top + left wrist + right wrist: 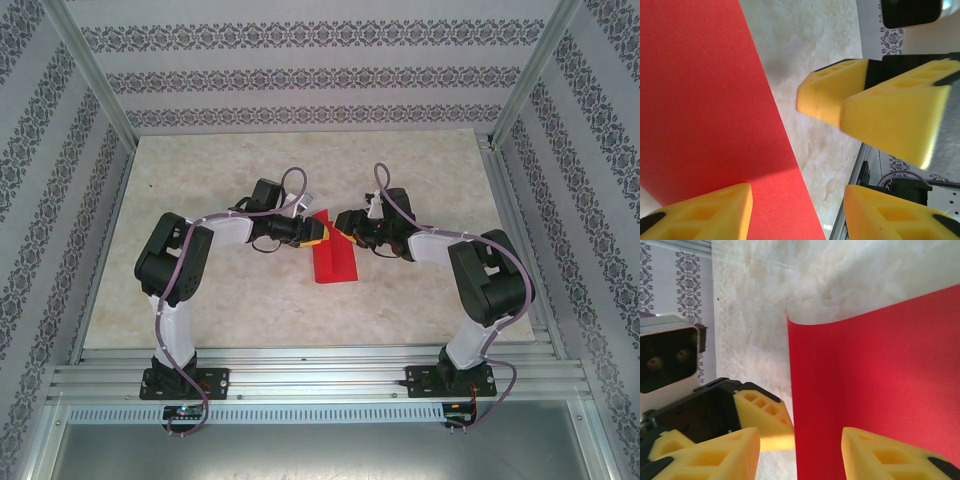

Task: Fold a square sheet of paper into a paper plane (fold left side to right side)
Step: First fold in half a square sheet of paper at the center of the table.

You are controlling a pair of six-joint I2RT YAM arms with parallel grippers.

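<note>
Where the two arms are seen tip to tip at mid-table, the sheet of paper is found beneath both grippers, reaching toward the near edge.
The left gripper is shown with its jaws parted to a middling gap. One yellow finger is set against the red sheet, whose edge runs into the gap, and nothing is clamped. The right gripper is likewise shown half-open, with the paper's edge between its fingers and one corner curled up off the marbled table. The two sets of fingertips are placed just beside each other.
</note>
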